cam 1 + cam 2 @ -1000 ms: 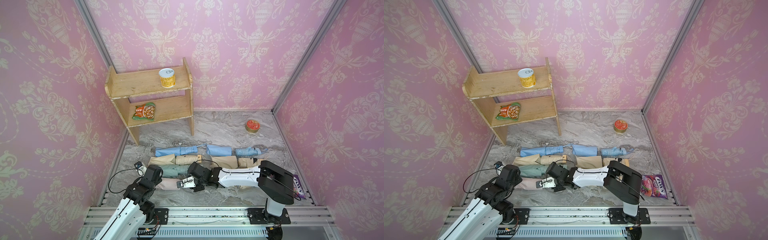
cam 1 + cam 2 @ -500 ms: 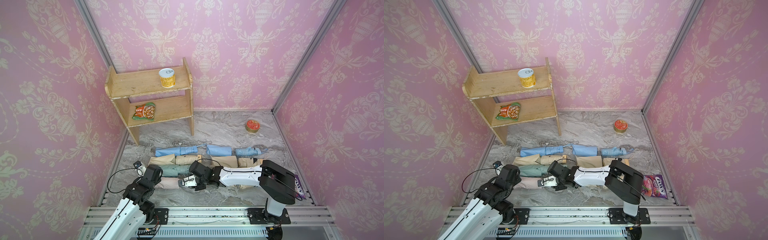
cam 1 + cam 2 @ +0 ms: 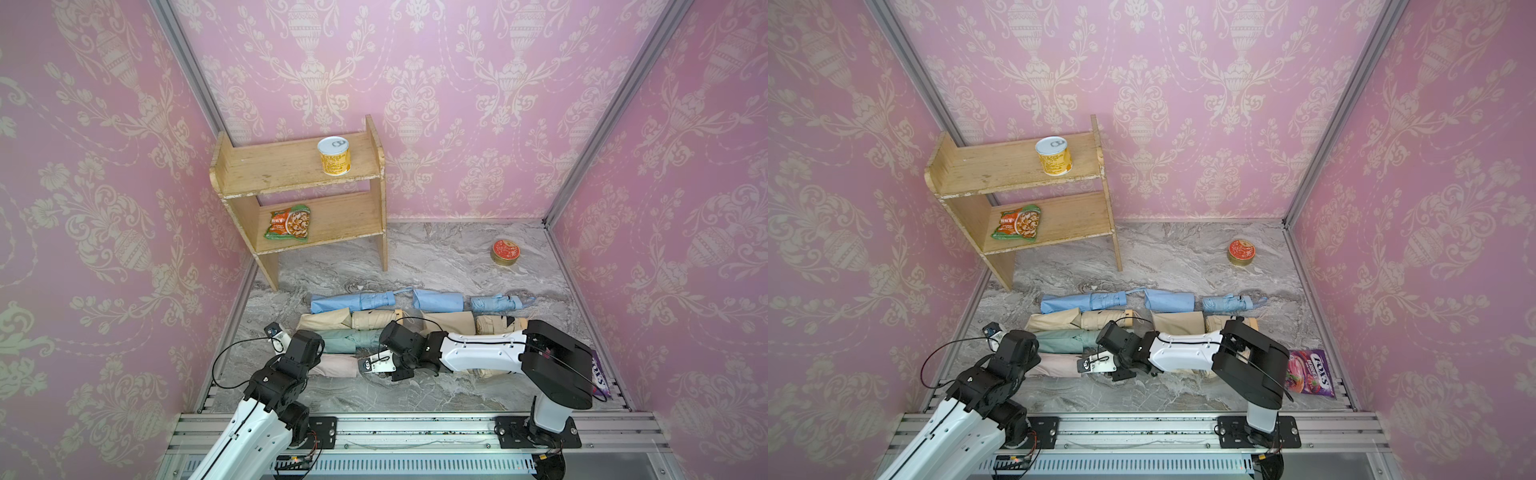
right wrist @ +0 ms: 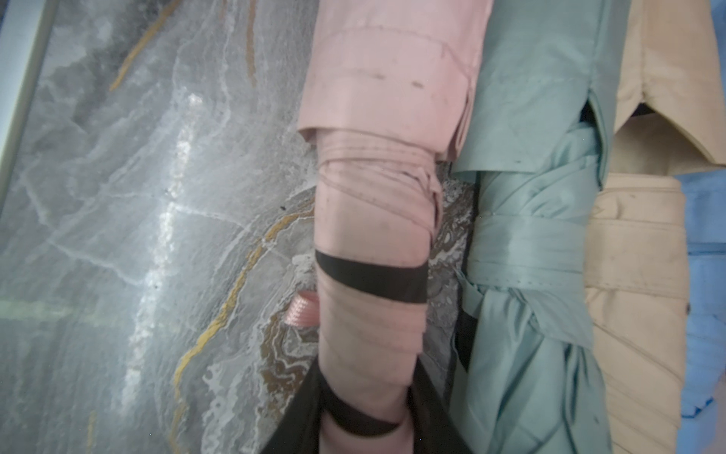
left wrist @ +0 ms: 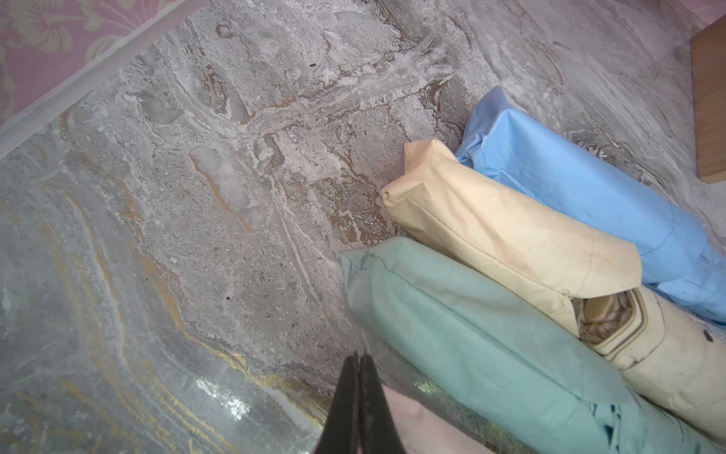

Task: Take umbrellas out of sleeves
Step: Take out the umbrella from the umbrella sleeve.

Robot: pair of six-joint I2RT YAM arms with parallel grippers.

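Beneath the right arm's wrist in both top views, hidden: right gripper [image 4: 365,412] and most of the pink umbrella [image 4: 369,243]. From the wrist camera, seen clamped on that umbrella, near end cut off by the frame. Ahead of the jaws: pleated pink fabric, crossed by a dark band, far end tucked inside the smooth pink sleeve [image 4: 393,59]. Against one flank, mint umbrella [image 4: 526,255]; off the other, bare marble tabletop [image 4: 137,196] out to a rail [image 4: 19,98]. Left gripper [image 5: 359,393] pressed shut beside pink fabric; cannot tell whether pinching it. Beyond its tips, open marble.
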